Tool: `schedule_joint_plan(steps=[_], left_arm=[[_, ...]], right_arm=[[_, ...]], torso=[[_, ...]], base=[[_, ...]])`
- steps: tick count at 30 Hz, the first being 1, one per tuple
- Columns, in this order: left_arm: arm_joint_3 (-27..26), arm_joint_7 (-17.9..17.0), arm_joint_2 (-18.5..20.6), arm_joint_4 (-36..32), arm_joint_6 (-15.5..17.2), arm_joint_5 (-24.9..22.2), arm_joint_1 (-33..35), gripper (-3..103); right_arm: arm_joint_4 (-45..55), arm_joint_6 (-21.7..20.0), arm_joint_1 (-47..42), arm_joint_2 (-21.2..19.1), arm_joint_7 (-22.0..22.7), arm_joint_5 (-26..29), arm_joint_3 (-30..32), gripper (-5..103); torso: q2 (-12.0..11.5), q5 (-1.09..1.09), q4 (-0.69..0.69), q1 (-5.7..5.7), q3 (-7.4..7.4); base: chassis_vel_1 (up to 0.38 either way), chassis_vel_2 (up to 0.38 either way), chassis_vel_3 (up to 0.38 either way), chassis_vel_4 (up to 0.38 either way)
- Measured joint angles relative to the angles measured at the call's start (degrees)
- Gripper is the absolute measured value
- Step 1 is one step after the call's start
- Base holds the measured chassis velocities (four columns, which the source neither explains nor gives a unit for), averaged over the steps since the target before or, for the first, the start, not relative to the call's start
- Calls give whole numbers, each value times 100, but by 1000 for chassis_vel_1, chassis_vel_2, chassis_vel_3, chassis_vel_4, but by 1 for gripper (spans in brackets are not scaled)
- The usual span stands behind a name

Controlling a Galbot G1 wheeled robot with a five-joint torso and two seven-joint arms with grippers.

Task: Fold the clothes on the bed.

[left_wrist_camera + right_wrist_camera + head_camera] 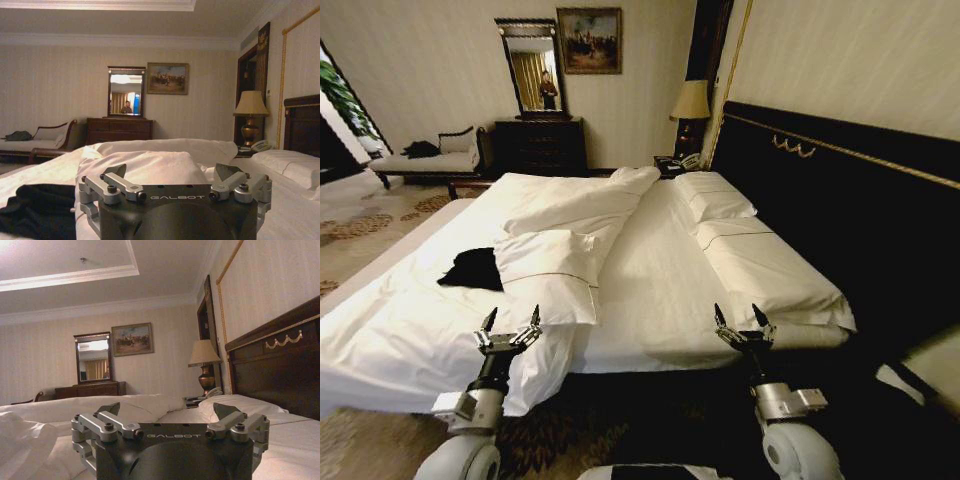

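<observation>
T-shirt out of reach, both grippers empty at the bed's near edge

From the head camera, the black T-shirt lies crumpled on the white bed, tucked against a pillow on the robot's left, well beyond the left gripper; the right gripper hangs near the headboard side, both with fingers spread and holding nothing. A reach from here would probably fall short or snag the duvet. In the left wrist view, the left gripper points at the pillow, with the T-shirt off to one side, so a straight advance risks pinching pillow instead of cloth. In the right wrist view, the right gripper faces bare bedding, far from any garment.
</observation>
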Motion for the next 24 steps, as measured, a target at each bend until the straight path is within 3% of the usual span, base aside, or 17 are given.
schedule_joint_plan(steps=[12,24], left_arm=[[-22,-29,1,8,27,75,24,100],[-32,-45,-57,-9,27,163,81,100]], right_arm=[[-70,99,51,8,-22,23,-23,100],[-163,158,126,27,-24,-77,-29,100]], torso=[[0,0,0,0,0],[1,0,0,-4,-2]], base=[[-122,135,127,-129],[-23,25,35,-25]])
